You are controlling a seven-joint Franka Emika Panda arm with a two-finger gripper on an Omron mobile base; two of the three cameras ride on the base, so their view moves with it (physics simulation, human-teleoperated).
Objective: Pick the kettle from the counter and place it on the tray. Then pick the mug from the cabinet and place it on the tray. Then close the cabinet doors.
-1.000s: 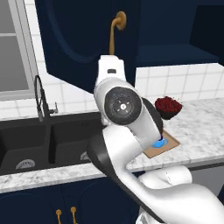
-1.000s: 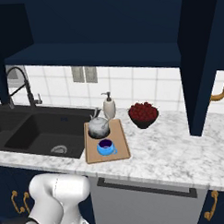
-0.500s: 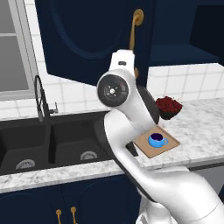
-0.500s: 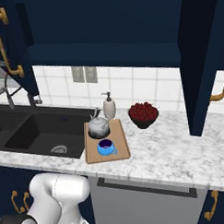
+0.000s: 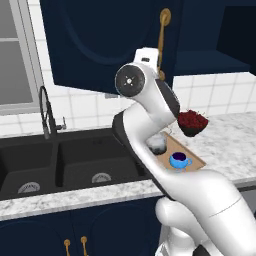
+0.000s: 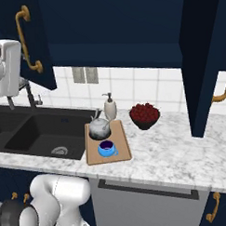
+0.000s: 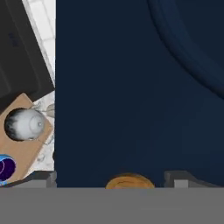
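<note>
The mug (image 6: 107, 148) sits on the near half of the tray (image 6: 121, 153), the kettle (image 6: 99, 128) just behind it. Farther back and up, the gripper (image 7: 114, 178) stands with its jaws wide apart against the left cabinet door (image 5: 100, 45), straddling its brass handle (image 7: 129, 181).

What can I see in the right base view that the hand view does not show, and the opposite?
Right base view alone: the soap bottle, the bowl of red fruit and the right cabinet door. Hand view alone: a near view of the open gripper close against the left cabinet door, astride its brass handle. Both: the kettle and blue mug on the tray.
</note>
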